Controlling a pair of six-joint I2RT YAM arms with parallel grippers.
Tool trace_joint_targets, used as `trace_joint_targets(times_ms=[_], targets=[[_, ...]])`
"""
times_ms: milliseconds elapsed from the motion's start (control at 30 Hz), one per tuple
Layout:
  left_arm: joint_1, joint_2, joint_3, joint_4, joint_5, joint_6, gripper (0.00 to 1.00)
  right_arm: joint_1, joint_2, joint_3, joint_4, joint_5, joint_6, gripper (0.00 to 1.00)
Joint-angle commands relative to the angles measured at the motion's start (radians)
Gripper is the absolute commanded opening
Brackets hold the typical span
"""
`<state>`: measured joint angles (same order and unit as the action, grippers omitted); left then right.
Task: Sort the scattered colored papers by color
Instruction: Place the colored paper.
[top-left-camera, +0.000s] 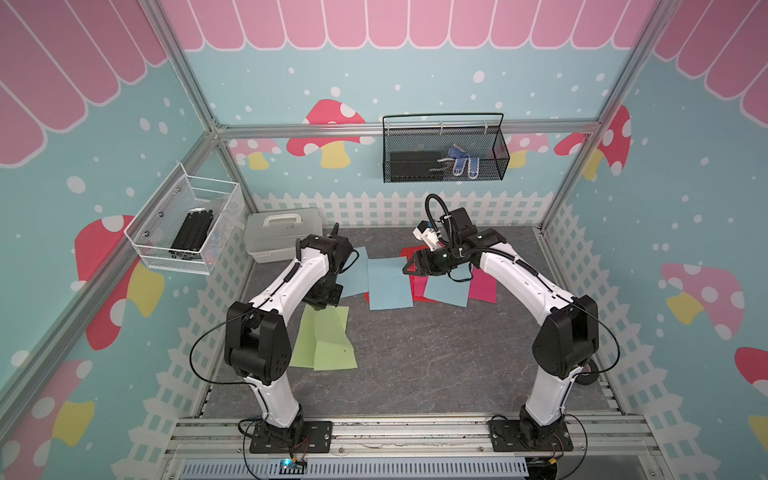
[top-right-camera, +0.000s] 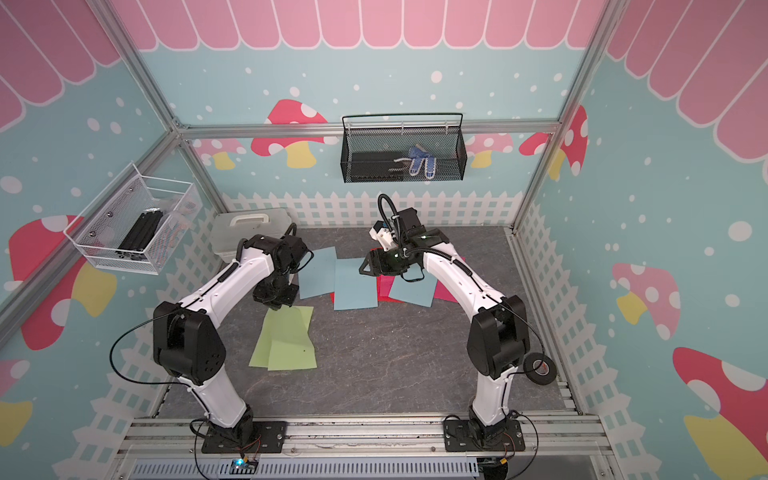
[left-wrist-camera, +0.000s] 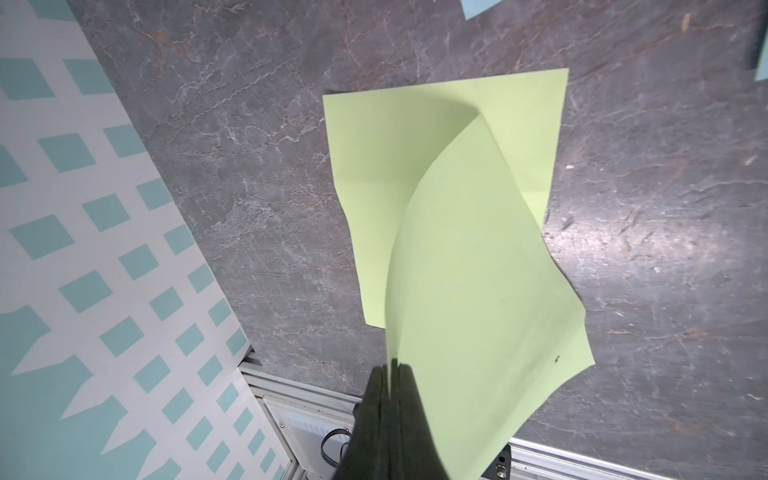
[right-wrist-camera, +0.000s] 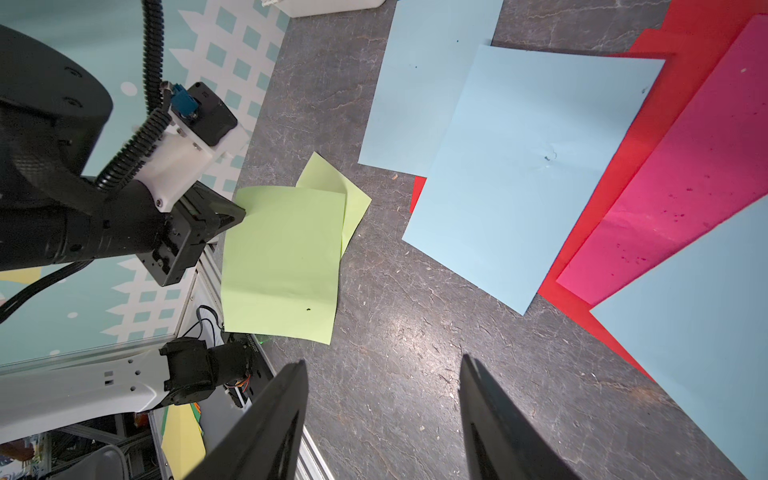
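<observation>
Two green sheets overlap on the desk (top-left-camera: 415, 374) on my left side. My left end effector (left-wrist-camera: 392, 370) is pinched tight on one edge of the upper green sheet (left-wrist-camera: 478, 311), which curls up off the lower green sheet (left-wrist-camera: 374, 166); the lower one lies flat on the desk. My right end effector (right-wrist-camera: 383, 359) stands wide with nothing between its fingers, and its wrist view shows only bare grey desk there.

Further back, the other papers lie in a loose row. The left blue sheet (top-left-camera: 357, 274) is partly hidden behind my left arm in both top views. The middle blue sheet (top-left-camera: 388, 282) laps over its edge and covers a corner of a red sheet (top-left-camera: 417, 284). The right blue sheet (top-left-camera: 446, 291) lies on top of the red sheet and the magenta sheet (top-left-camera: 484, 286), so both show only in part, and my right arm crosses above the magenta one.

A white lidded box (top-left-camera: 282, 232) with a handle sits at the far left corner, just behind my left arm. A black tape roll (top-right-camera: 540, 368) lies at the right edge of the desk, beside my right arm. A black mesh basket (top-left-camera: 444, 149) and a white mesh basket (top-left-camera: 187, 224) hang on the walls, apart from the papers.
</observation>
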<state>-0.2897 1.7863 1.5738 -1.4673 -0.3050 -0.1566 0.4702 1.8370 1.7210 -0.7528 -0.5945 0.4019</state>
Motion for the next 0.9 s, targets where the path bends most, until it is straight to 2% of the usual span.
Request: trace_joint_targets(times_ms=[0,200,400,500,567,667,767,867], targets=[[0.009,0.005,0.017,-0.025,-0.066,-0.02,0.12,-0.005,0.021,-0.014,0.008,-0.017,0.006,0.61],[0.025,0.004,0.004,-0.022,-0.098,-0.032,0.29,-0.005,0.028,-0.03,0.009,-0.035,0.009,0.61],[0.029,0.031,0.004,-0.021,-0.128,-0.048,0.3,0.011,0.027,-0.079,0.022,-0.061,0.02,0.6],[0.029,0.041,0.01,-0.013,-0.137,-0.071,0.3,0.078,0.035,-0.137,0.035,-0.068,0.013,0.56],[0.033,0.038,0.01,0.009,-0.138,-0.096,0.38,0.148,0.054,-0.16,0.019,-0.05,-0.004,0.54],[0.064,0.028,-0.006,0.059,-0.13,-0.149,0.38,0.232,0.118,-0.188,0.012,-0.043,-0.006,0.5],[0.127,-0.029,-0.068,0.178,-0.065,-0.236,0.38,0.284,0.141,-0.205,0.008,-0.003,-0.004,0.47],[0.183,-0.15,-0.206,0.378,0.073,-0.32,0.41,0.304,0.144,-0.224,0.0,0.032,0.0,0.44]])
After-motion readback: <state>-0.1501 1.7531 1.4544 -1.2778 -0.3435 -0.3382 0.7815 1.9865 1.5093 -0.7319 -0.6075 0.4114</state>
